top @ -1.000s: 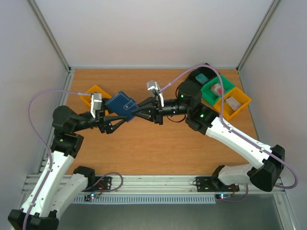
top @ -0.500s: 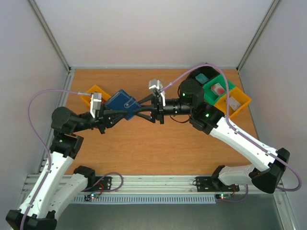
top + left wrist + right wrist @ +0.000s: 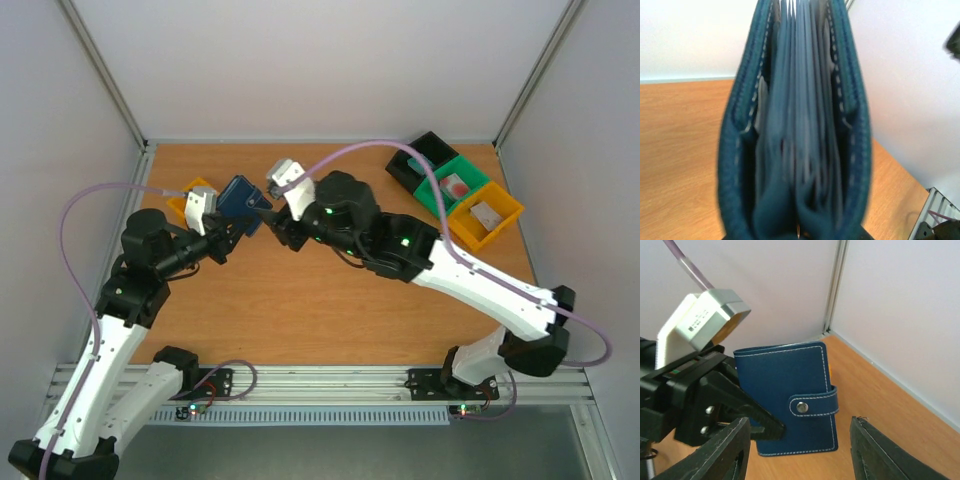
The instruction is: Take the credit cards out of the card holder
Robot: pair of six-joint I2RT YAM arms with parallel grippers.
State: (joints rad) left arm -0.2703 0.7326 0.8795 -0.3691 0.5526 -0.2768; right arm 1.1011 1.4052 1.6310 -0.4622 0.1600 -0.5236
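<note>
Leather-look wallet (image 3: 785,400), wooden table (image 3: 330,320)
Matt navy grain with pale stitching and a shiny metal stud (image 3: 801,407); the table is smooth, satin-finished wood

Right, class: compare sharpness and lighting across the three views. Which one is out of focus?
Left wrist: the card holder fills the frame, blurred, probably too close to the lens. Right wrist: it is sharp, its snap tab crisp. Top external: even light, soft shadows, no glare.
</note>
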